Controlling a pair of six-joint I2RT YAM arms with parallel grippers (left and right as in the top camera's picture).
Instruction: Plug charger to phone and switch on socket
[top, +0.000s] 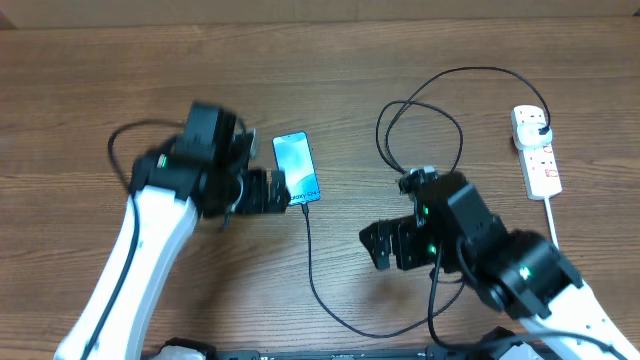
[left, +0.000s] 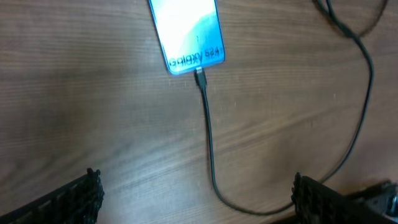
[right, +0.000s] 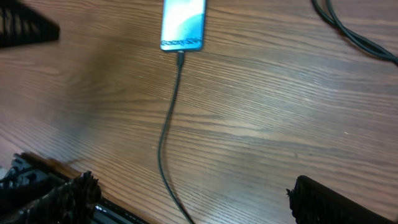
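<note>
Left gripper (left: 199, 198) and right gripper (right: 189, 200) gape wide, empty, flanking the flat glossy phone (top: 296, 167); thin black charger (top: 310, 250) enters its short edge on the woodgrain table (top: 80, 80).

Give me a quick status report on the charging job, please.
Both jaws open, left gripper and right gripper empty. Charger tip at phone port, looks seated. Socket switch unreadable; nothing blocking it.

The charger (left: 210, 143) crosses the table (top: 100, 60) between phone (top: 296, 167) and right gripper (top: 378, 248). Its loops lie left of the socket (top: 537, 150). The far edge lies open.
</note>
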